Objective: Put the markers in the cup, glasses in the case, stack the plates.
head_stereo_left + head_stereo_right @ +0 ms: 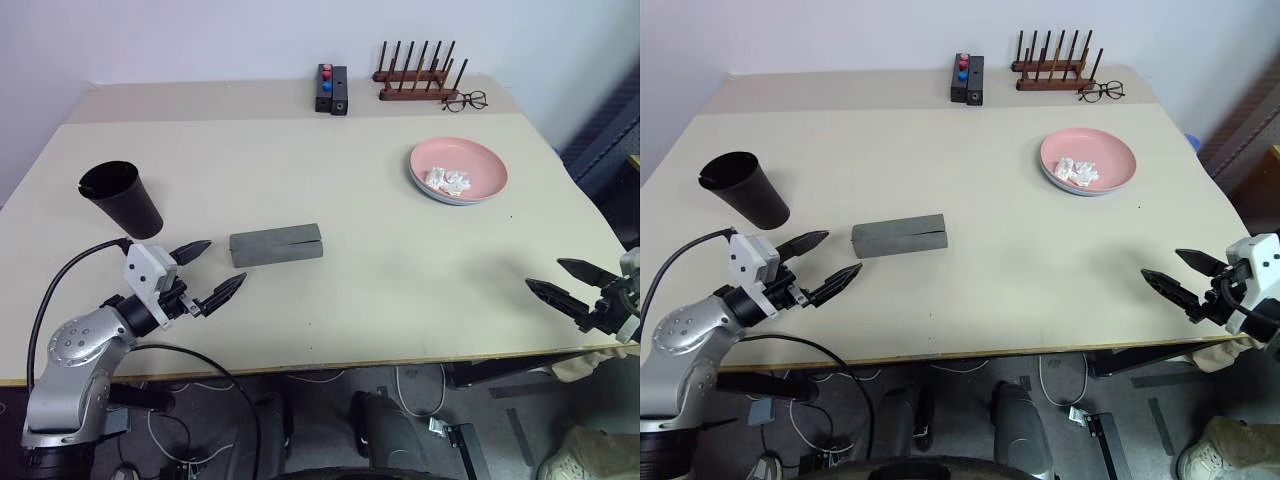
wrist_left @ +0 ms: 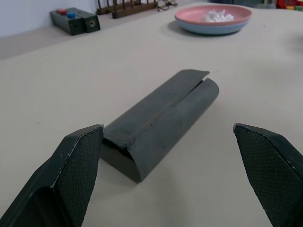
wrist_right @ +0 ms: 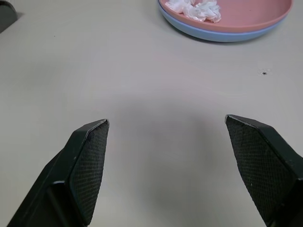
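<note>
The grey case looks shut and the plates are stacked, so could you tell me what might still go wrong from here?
The cup stands upright near the open left pincer; a sideways swing could tip it. The case lies close in front of that pincer, so a forward move could shove it. Crumpled white paper on the pink plate could spill if the stack is bumped.

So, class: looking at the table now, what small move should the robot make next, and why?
Probably just draw both arms back to rest. The pink plate already sits on the blue plate, the case lies shut, the cup stands upright, though its inside is hidden, and the left tool and right tool are open and empty.
</note>
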Robot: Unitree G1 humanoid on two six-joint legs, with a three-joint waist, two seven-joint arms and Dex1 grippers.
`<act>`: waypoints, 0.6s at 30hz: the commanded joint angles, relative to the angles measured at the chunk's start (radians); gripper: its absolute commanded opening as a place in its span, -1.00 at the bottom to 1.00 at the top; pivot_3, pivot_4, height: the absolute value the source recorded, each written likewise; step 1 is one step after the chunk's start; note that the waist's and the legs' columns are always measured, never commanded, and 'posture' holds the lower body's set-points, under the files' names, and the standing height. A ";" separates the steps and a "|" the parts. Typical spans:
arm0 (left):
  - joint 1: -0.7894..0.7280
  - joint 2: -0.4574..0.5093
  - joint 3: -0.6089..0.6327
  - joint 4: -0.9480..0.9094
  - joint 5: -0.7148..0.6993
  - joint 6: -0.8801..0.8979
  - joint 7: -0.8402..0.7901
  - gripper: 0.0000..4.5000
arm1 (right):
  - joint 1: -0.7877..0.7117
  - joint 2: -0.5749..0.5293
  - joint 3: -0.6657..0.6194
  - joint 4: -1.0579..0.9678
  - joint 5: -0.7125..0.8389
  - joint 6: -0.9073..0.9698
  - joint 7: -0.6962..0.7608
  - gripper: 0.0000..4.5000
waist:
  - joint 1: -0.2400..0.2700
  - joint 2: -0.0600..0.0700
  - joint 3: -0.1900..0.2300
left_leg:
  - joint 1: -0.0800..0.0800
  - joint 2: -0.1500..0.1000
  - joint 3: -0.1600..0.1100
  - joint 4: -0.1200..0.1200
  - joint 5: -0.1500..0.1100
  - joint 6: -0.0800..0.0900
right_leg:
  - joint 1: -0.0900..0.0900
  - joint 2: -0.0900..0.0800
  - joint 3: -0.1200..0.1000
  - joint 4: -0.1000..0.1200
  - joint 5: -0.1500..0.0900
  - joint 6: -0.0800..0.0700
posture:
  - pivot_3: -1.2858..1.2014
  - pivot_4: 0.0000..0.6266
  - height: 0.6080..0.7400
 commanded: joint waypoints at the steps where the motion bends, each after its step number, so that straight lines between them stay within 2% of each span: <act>1: 0.013 0.008 0.048 -0.039 -0.030 -0.011 0.008 1.00 | 0.012 0.000 -0.057 -0.021 0.021 -0.011 -0.015 0.77 | 0.001 0.000 0.000 | 0.000 0.000 0.000 0.000 0.000 0.000 | 0.000 0.000 0.000 -0.001 0.000 0.000 | 0.03 -0.52 1.00; 9: -0.023 -0.039 0.068 -0.091 -0.073 0.050 0.140 1.00 | 0.022 0.010 -0.053 -0.037 0.038 -0.029 -0.010 0.77 | 0.001 0.000 0.000 | -0.001 0.000 0.000 0.000 0.000 0.000 | 0.001 0.000 0.000 -0.004 0.001 -0.001 | 0.03 -0.52 1.00; 18: -0.025 -0.077 0.043 -0.115 -0.081 0.077 0.200 1.00 | -0.014 0.017 0.004 -0.029 0.028 -0.059 0.003 0.77 | 0.000 0.000 0.000 | -0.001 0.000 0.000 0.000 0.000 0.001 | 0.001 0.001 0.000 -0.005 0.001 -0.001 | 0.03 -0.52 1.00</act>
